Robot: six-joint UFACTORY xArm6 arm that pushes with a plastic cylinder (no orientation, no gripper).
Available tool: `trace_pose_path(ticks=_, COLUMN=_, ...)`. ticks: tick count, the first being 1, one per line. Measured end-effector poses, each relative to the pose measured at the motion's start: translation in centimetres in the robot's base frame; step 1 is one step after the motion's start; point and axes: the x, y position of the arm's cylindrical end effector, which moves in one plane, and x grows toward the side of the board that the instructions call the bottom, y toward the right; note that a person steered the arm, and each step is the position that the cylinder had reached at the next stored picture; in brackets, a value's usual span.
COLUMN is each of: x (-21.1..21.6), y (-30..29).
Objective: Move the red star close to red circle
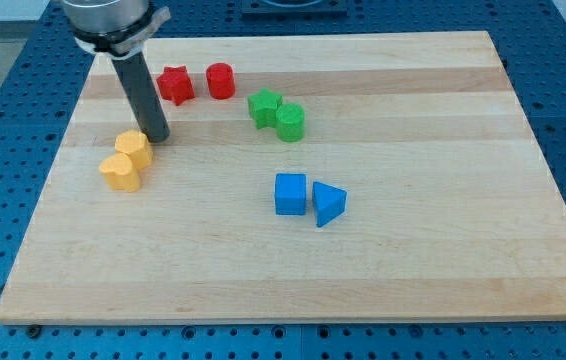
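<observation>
My tip (157, 137) rests on the wooden board (443, 270) just beside the upper yellow block (134, 148), below and to the view's left of the red star (175, 84); I end in a bare rod, so there is no claw to open or close. The red star sits near the board's top edge, just left of the red circle (221, 80) with a narrow gap between them. I count eight blocks in pairs: two red, two yellow including the lower yellow block (120, 172), a green star (264, 107) touching a green cylinder (290, 122), and a blue cube (290, 193) beside a blue triangle (329, 204), with wide open board along the view's right and bottom.
</observation>
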Motion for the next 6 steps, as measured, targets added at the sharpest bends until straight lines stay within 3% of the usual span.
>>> trace_pose_path(ticks=1, x=-5.4, y=-3.8)
trace_pose_path(ticks=2, x=-5.4, y=-5.3)
trace_pose_path(ticks=3, x=-7.4, y=2.8)
trace_pose_path(ticks=4, x=-8.0, y=5.3)
trace_pose_path(ticks=5, x=-6.7, y=1.2)
trace_pose_path(ticks=6, x=-6.2, y=3.4)
